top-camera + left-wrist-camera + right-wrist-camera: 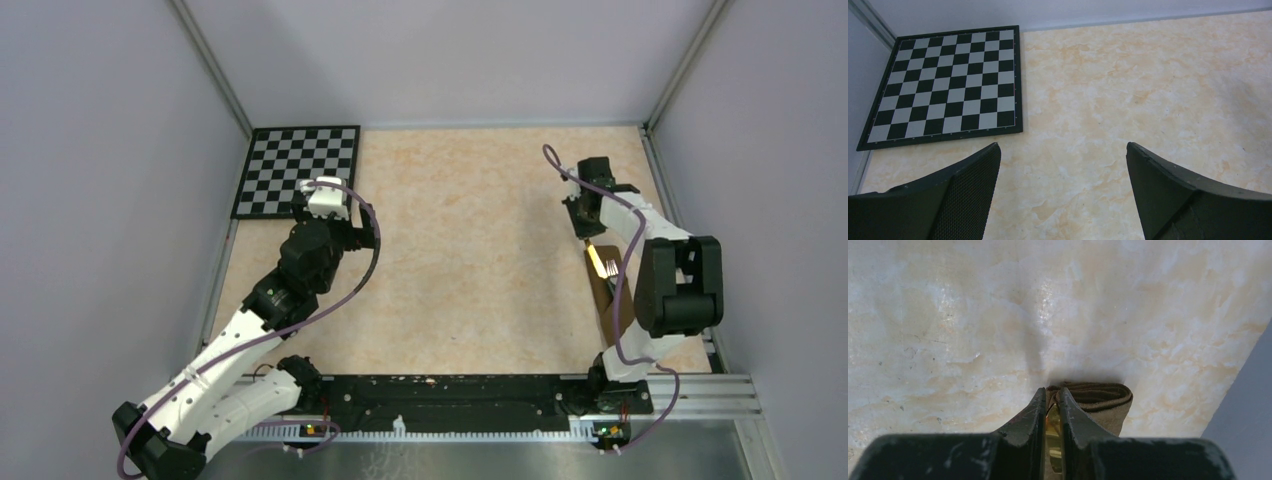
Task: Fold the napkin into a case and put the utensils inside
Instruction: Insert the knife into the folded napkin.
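The napkin lies folded as a long brown case (612, 300) along the right side of the table, under my right arm. A silver utensil head (603, 262) rests on its far part. My right gripper (585, 222) is at the case's far end. In the right wrist view this gripper (1050, 390) is shut on a gold utensil (1053, 425), with the layered end of the case (1103, 400) right at its tips. Whether cloth is pinched too I cannot tell. My left gripper (1063, 145) hangs wide open over bare table, holding nothing.
A black-and-white checkerboard (290, 170) lies flat in the far left corner, just beyond my left gripper (325, 192). Grey walls close the table on the left, back and right. The right wall (1248, 405) stands close beside the case.
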`<state>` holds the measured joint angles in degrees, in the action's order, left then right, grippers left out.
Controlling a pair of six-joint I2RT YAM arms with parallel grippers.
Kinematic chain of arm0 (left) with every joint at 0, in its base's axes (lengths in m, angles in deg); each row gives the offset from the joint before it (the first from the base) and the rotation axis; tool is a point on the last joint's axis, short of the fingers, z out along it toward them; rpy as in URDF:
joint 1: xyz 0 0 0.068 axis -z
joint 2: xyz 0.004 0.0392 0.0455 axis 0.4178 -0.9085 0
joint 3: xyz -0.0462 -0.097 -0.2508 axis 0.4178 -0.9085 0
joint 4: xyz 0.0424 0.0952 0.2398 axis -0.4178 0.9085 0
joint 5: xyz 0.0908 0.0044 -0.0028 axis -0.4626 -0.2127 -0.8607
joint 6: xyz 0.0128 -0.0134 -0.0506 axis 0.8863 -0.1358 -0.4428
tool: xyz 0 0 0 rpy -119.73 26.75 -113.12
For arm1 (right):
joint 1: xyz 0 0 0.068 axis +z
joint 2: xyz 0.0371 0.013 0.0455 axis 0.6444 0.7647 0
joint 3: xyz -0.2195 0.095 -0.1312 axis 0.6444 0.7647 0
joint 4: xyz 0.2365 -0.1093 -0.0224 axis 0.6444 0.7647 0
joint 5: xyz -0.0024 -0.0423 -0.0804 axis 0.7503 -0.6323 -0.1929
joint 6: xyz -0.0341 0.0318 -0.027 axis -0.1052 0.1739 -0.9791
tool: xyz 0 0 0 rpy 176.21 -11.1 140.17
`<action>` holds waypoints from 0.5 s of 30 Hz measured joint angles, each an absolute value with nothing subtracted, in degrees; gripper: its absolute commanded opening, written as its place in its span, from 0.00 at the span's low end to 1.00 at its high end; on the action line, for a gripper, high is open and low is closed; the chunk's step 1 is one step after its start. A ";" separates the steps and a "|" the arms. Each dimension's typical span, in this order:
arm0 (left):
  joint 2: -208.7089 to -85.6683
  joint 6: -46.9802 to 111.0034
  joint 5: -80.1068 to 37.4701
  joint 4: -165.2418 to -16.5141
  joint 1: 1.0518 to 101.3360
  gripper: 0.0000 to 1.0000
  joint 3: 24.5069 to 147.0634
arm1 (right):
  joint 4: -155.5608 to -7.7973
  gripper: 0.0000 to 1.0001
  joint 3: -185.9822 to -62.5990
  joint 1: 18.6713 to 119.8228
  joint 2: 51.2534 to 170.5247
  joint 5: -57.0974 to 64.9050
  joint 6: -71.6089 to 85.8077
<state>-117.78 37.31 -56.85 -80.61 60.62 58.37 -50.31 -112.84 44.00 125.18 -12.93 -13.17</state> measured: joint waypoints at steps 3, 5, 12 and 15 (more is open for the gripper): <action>-117.78 37.29 -56.82 -80.61 60.62 0.99 58.37 | -49.67 0.00 -112.84 43.32 124.74 -12.97 -12.08; -117.78 37.29 -56.82 -80.61 60.62 0.99 58.35 | -49.50 0.00 -112.82 42.71 124.59 -12.97 -11.16; -117.63 37.29 -56.82 -80.63 60.62 0.99 58.35 | -49.43 0.00 -109.23 39.04 122.03 -12.38 -8.18; -117.63 37.29 -56.82 -80.61 60.62 0.99 58.35 | -49.39 0.00 -108.40 38.03 121.88 -12.34 -7.31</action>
